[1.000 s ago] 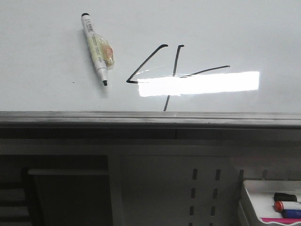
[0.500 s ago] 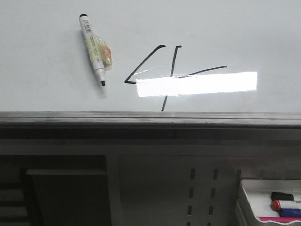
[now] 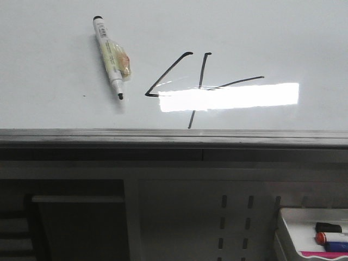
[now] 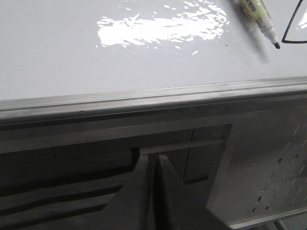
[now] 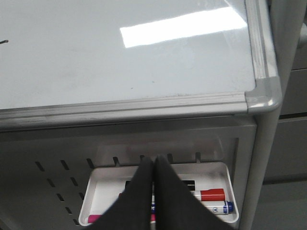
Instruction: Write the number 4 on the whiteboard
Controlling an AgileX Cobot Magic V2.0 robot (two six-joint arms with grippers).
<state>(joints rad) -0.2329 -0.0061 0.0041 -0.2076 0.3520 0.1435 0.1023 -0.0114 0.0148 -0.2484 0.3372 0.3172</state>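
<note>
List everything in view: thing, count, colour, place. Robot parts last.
whiteboard: one, glossy white, fills the upper front view; grey rail along its near edge.
number 4: one, black strokes, centre of the board, partly under glare.
marker: one, pale body, black cap end and tip, lying on the board left of the 4.
perforated panel: one, grey, below the rail.
tray: one, white, lower right, holding several markers, red and blue caps among them.
left gripper: one, dark, shut, empty.
right gripper: one, dark, shut, empty.
</note>
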